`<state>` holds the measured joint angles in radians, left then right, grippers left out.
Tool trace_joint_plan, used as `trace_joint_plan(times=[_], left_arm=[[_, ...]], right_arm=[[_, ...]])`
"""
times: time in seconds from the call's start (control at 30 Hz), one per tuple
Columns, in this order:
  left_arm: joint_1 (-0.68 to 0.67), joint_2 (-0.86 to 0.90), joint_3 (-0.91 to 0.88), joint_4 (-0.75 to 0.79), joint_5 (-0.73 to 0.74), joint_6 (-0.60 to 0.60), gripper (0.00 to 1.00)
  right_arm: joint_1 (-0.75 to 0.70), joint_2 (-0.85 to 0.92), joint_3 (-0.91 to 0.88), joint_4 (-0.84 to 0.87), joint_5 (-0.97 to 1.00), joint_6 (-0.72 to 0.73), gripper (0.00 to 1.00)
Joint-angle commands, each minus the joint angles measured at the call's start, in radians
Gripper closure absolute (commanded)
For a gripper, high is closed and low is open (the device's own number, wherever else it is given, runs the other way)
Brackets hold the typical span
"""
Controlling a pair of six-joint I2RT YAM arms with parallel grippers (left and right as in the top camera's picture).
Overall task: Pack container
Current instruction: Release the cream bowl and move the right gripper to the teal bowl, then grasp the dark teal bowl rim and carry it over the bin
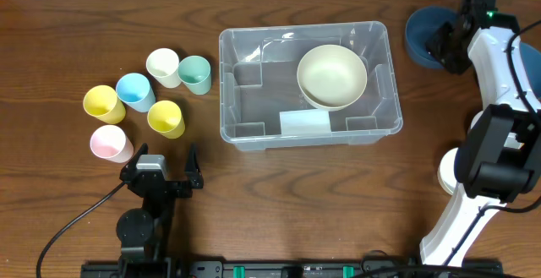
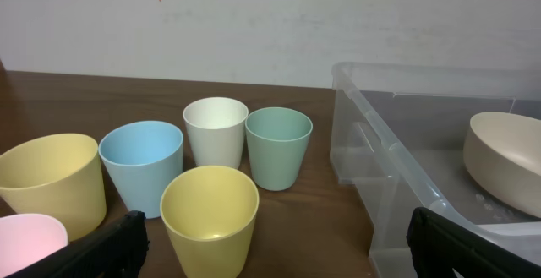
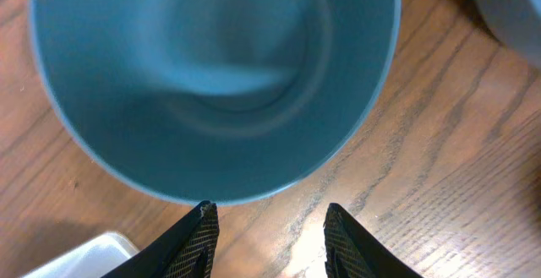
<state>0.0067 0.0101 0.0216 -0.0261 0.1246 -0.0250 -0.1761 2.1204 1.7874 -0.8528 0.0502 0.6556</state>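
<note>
The container point(image 1: 254, 100) sits mid-table with a cream bowl point(image 1: 332, 75) inside. Its clear, thin plastic is probably light, fairly stiff and slippery, so the rim lip offers the best hold. The left gripper point(image 1: 162, 172) is spread wide near the cups point(image 1: 166, 118). The right gripper point(image 3: 269, 215) has its fingers parted at a blue bowl point(image 3: 211, 75); contact is unclear.

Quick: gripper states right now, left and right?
Left gripper: open, empty.
Right gripper: open, fingers over the blue bowl, nothing between them.
</note>
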Motion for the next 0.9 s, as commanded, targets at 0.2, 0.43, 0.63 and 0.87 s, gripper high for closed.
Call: trace_joint_plan(times=[0.2, 0.43, 0.63, 0.87], left_arm=[[0.005, -0.006, -0.018, -0.034, 0.014, 0.006, 0.02], [0.005, -0.006, -0.018, -0.034, 0.014, 0.006, 0.02], [0.005, -0.006, -0.018, -0.034, 0.014, 0.006, 0.02], [0.005, -0.006, -0.018, -0.034, 0.014, 0.006, 0.02]], right_arm=[[-0.018, 0.014, -0.137, 0.156, 0.036, 0.130, 0.57], [-0.048, 0.045, -0.167, 0.210, 0.035, 0.129, 0.59], [-0.070, 0.097, -0.167, 0.221, 0.012, 0.121, 0.83], [-0.079, 0.096, -0.160, 0.219, -0.006, 0.074, 0.99]])
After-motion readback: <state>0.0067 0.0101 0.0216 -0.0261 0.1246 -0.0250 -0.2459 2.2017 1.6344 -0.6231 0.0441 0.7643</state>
